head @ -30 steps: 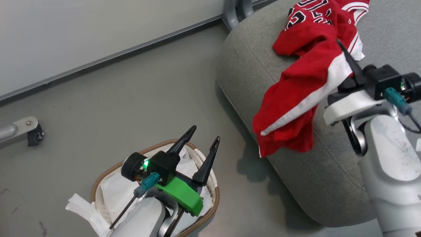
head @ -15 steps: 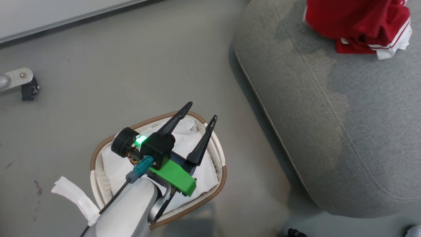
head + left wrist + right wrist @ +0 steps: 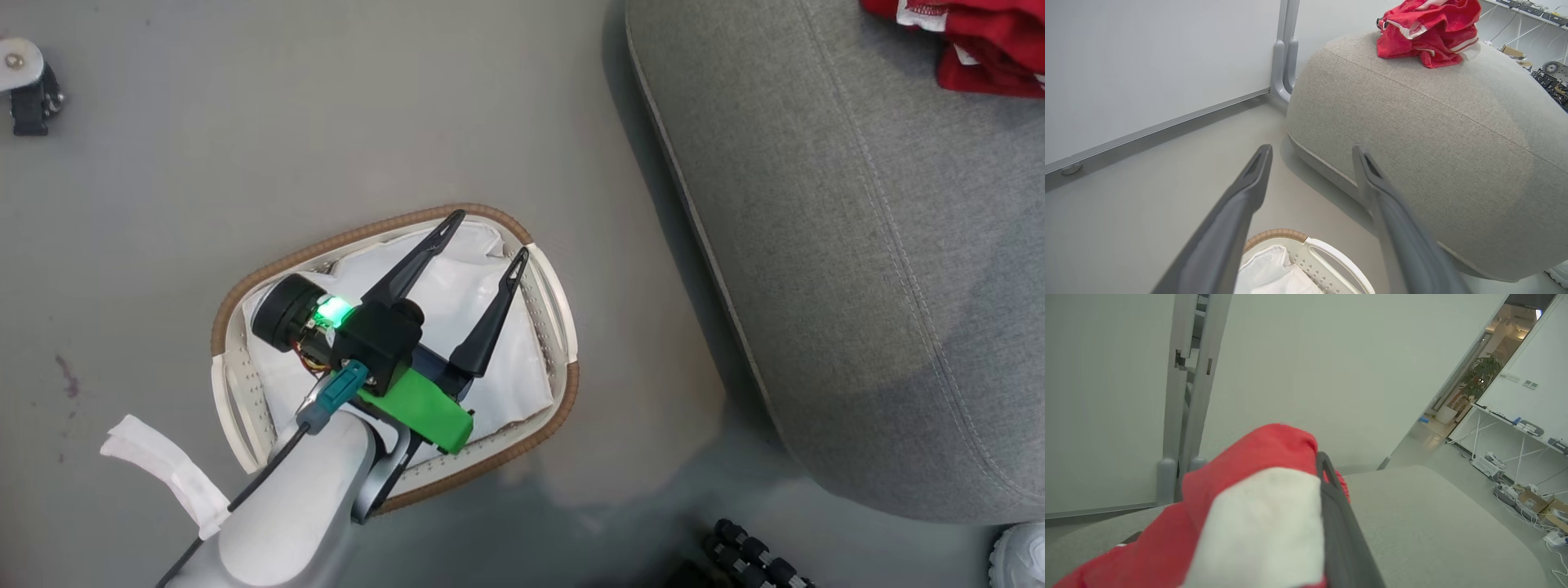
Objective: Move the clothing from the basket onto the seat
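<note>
The cream basket (image 3: 555, 302) with a brown woven rim stands on the floor and holds a white liner sheet (image 3: 457, 294). My left gripper (image 3: 490, 235) hovers open over it, nothing between its fingers (image 3: 1249, 192). The grey seat (image 3: 857, 245) lies to the right, apart from the basket. A heap of red clothing (image 3: 980, 57) with white trim rests on the seat's far part, seen also in the left wrist view as the clothing (image 3: 1425, 36). In the right wrist view my right gripper (image 3: 1310, 461) is shut on red and white clothing (image 3: 1257, 506) above the seat (image 3: 1433, 522); the cloth hides one finger.
A strip of the white liner (image 3: 163, 478) hangs out onto the floor left of the basket. A castor foot (image 3: 28, 98) sits at top left. A black ribbed object (image 3: 755, 555) lies near the bottom edge. A wall panel with a grey post (image 3: 1284, 61) stands behind the seat.
The head camera has tilted down, so the whole picture has shifted. My right gripper with its jersey has left the head view. My left gripper stays open over the basket.
</note>
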You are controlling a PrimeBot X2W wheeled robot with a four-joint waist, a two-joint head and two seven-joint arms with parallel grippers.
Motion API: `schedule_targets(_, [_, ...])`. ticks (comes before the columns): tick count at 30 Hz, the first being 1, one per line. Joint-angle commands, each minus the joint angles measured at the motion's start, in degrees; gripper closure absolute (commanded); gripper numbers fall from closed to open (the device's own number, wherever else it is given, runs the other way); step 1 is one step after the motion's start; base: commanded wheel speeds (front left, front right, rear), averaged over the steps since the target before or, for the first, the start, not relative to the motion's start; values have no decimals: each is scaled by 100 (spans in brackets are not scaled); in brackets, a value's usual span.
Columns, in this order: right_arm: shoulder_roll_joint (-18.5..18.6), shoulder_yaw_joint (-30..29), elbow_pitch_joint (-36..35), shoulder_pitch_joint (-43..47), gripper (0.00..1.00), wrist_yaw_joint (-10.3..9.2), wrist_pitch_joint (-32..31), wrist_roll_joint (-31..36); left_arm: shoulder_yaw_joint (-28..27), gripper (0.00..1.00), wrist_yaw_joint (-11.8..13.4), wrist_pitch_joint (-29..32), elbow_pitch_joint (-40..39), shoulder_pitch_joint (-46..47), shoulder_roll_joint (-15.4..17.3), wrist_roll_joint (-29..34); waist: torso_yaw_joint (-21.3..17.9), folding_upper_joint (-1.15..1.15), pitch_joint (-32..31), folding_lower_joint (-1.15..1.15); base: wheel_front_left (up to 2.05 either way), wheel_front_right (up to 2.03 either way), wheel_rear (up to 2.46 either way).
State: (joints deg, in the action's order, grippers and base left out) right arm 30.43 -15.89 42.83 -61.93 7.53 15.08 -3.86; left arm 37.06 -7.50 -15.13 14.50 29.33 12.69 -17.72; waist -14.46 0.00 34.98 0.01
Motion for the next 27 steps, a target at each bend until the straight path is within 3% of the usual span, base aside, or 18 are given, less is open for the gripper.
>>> schedule_targets(1, [-69, -150, 73, 212, 100, -8, 13, -22, -10, 0, 4, -2, -7, 77, 56, 14, -32, 0, 183, -1, 0, 0, 0])
schedule_targets(11, [-764, -764, 54, 1266, 100, -8, 13, 208, 36, 0, 4, -2, 90, -50, 199, -15, -248, 0, 194, -1, 0, 0, 0])
schedule_targets(13, [-867, -818, -1, 1413, 70, -8, 13, 249, 42, 0, 4, -2, 111, -68, 196, -32, -276, 0, 162, -1, 0, 0, 0])
schedule_targets(14, [-915, -833, -45, 1498, 70, -8, 13, 279, 44, 0, 4, -2, 118, -76, 193, -41, -292, 0, 141, -1, 0, 0, 0])
schedule_targets(15, [-946, -844, -92, 1572, 0, -8, 13, 296, 46, 0, 4, -2, 127, -82, 189, -48, -305, 0, 121, -1, 0, 0, 0])
schedule_targets(27, [-1413, -858, -670, 2682, 0, -8, 13, 239, -46, 0, 4, -2, 146, -249, 66, -182, -347, 0, -344, -1, 0, 0, 0])
